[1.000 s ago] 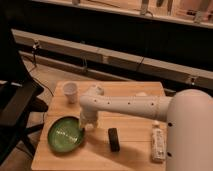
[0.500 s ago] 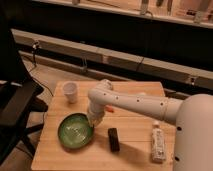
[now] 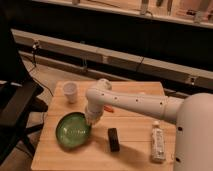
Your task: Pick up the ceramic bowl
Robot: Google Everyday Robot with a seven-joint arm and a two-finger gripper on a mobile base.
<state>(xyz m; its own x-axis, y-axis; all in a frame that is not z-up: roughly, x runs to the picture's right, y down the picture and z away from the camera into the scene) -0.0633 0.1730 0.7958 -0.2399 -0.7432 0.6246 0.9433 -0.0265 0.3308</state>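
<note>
One arm in view: the white robot arm (image 3: 135, 102) reaches in from the right edge of the light wooden table (image 3: 130, 150) and bends down near the table's middle. Gripper (image 3: 90, 120) sits at the right rim of the wide, shallow green-glazed ceramic bowl (image 3: 72, 131), touching that rim. It grips the rim. Bowl looks tilted, inside facing up and toward the camera, near the front-left corner of the table. Small white cup (image 3: 70, 92) stands upright near the back-left corner, well apart from the bowl. Small black rectangular block (image 3: 113, 139) lies just right of the bowl, toward the front edge. White bottle with a printed label (image 3: 157, 142) lies on its side near the front-right corner. Black chair (image 3: 15, 107) is off the table's left edge.
</note>
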